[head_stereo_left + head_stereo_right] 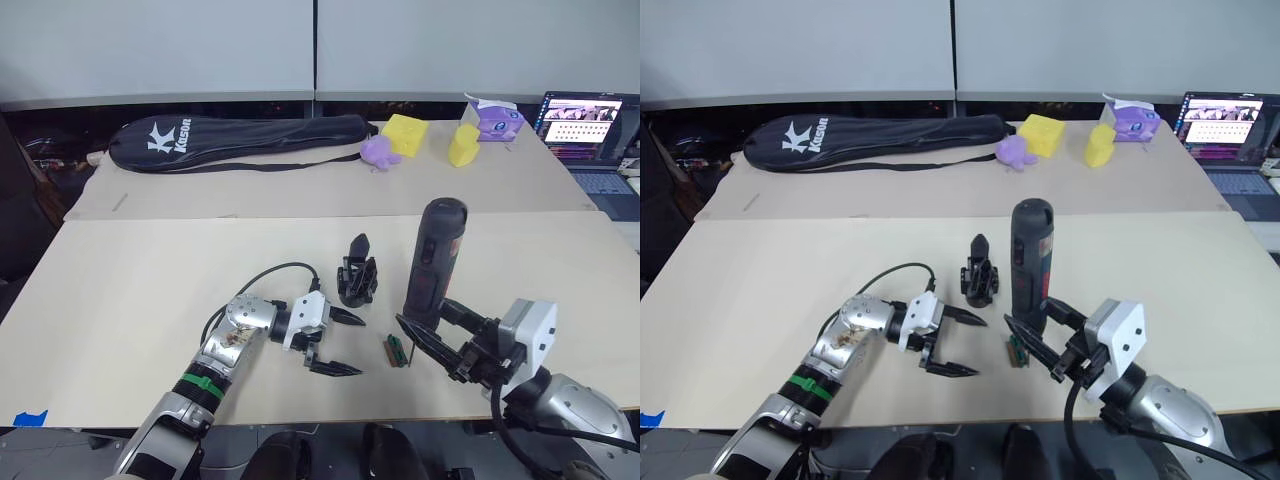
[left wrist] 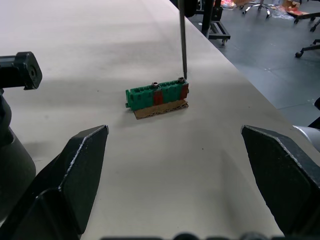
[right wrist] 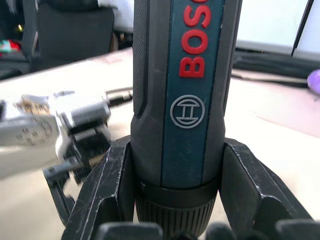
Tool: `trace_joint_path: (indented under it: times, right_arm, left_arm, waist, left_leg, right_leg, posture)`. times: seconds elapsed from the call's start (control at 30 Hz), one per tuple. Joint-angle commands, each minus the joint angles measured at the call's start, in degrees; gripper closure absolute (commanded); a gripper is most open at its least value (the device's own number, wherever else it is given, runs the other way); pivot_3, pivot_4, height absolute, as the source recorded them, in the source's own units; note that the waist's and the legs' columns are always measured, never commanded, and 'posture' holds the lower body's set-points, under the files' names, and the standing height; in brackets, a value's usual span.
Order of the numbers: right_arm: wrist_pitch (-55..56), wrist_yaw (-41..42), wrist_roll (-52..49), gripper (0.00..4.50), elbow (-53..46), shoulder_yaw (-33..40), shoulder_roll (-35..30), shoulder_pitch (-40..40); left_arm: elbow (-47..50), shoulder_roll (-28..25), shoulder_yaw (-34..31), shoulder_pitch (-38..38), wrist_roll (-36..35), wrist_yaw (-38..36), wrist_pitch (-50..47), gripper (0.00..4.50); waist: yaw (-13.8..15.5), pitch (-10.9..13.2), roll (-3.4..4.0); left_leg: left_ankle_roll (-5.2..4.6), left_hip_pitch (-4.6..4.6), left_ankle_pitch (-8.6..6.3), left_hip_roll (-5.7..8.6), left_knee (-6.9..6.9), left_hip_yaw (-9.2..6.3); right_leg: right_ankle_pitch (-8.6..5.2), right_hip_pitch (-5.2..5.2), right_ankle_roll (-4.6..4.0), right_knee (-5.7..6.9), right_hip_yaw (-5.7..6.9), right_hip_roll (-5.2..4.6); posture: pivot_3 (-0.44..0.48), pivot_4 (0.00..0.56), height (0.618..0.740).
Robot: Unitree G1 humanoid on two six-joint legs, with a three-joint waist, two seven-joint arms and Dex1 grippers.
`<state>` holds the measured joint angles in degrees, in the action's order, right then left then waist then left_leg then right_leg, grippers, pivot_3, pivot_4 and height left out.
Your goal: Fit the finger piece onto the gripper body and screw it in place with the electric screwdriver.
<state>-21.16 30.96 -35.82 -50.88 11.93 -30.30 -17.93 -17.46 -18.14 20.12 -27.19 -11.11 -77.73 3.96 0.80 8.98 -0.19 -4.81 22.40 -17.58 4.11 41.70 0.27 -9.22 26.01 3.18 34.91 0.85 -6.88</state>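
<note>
Left eye view, item one: right end effector (image 1: 432, 336), fingers clamped on either side of the electric screwdriver (image 1: 432, 262), which stands upright with its thin bit pointing down; held this way, I judge, so the bit can be steered straight onto a screw head. Item two: small green-and-brown terminal-like piece (image 2: 157, 95), lying on the surface (image 1: 150, 290) directly under the bit; in the left wrist view the bit tip rests at or just above one of its small screws, though whether it truly touches I cannot tell. Item three: gripper body (image 1: 357, 275), black, standing on its round base with one pointed finger up, at about 11 o'clock from the green piece and just beside the screwdriver's lower end, untouched. Item four: left end effector (image 1: 333, 342), fingers spread wide and holding nothing, hovering low over the surface at about 9 o'clock from the green piece, seemingly placed ready to steady a part. Item five: finger piece, not identifiable with confidence. Background stock: racket bag (image 1: 240, 138), yellow and purple toys (image 1: 405, 140), laptop (image 1: 585, 125) at the far edge.
</note>
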Motion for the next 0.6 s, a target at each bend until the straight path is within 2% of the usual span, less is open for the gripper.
trace_joint_path:
  times: [0.03, 0.6]
  right_arm:
    - [0.76, -1.59, -2.36, 2.58, -4.14, 1.68, -0.15, 1.65]
    - [0.01, -3.68, -0.92, 2.58, -3.31, -0.96, -0.45, 2.45]
  left_arm:
    - [0.69, 0.23, 0.13, -0.45, -0.24, -0.36, 0.95, 0.0]
    - [-0.46, 1.19, 0.2, -0.82, 0.21, 0.0, 1.6, 0.0]
  waist:
    - [-0.01, 0.0, 0.0]
    - [0.02, 0.0, 0.0]
  left_leg:
    - [0.0, 0.0, 0.0, 0.0, 0.0, 0.0]
    - [-0.02, 0.0, -0.01, 0.0, 0.0, 0.01]
  right_leg:
    - [0.0, 0.0, 0.0, 0.0, 0.0, 0.0]
    - [0.0, 0.0, 0.0, 0.0, 0.01, 0.0]
  posture:
    - [0.0, 0.15, 0.723]
    - [0.0, 0.15, 0.723]
